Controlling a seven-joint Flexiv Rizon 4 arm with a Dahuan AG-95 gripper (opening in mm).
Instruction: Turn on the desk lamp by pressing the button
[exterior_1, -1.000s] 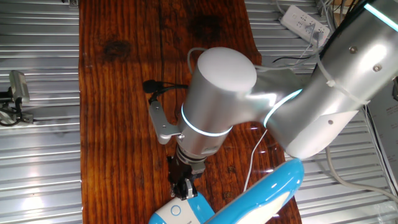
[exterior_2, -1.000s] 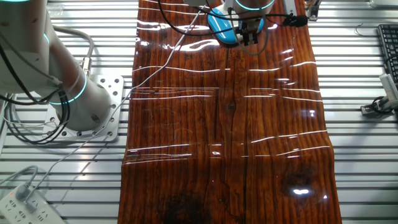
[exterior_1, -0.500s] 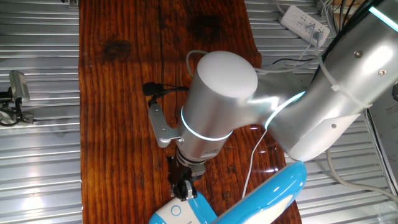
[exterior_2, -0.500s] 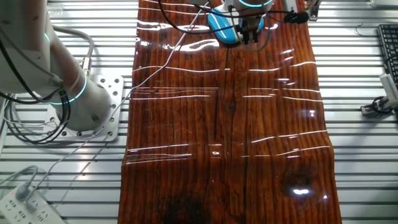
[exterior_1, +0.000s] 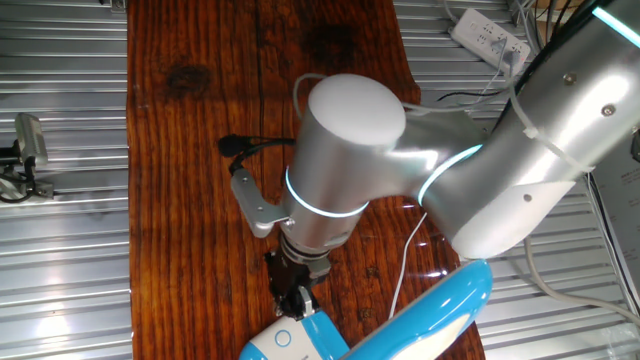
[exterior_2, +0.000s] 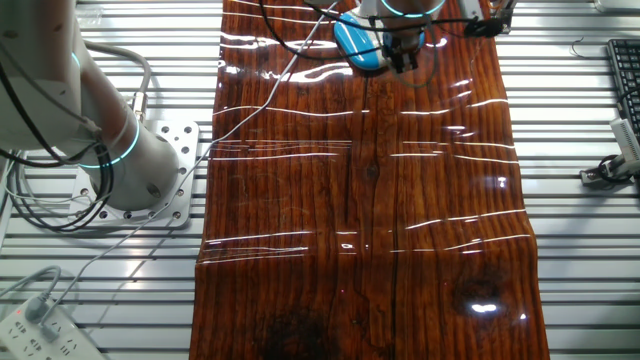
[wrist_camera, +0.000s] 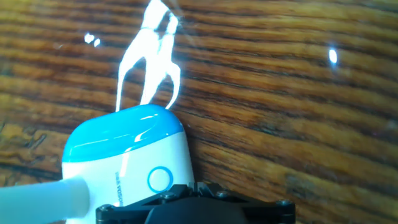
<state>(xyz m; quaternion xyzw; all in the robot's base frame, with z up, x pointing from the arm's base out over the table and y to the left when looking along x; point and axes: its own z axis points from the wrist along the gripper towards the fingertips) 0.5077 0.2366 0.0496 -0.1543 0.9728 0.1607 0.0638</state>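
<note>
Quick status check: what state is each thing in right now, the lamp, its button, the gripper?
Lamp: standing on the wooden table, no glow visible.
Button: ring-marked, on the white base, uncovered, nothing touching it.
Gripper: just beside the lamp base, near the button; fingertip gap not visible.
Power strip: off the table, cables plugged in.

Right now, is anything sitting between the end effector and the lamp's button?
Nothing visible does. In the hand view the round button lies bare on the white top of the desk lamp base, just ahead of the end effector. Wooden table surrounds the base, with a white cable lying nearby.
</note>
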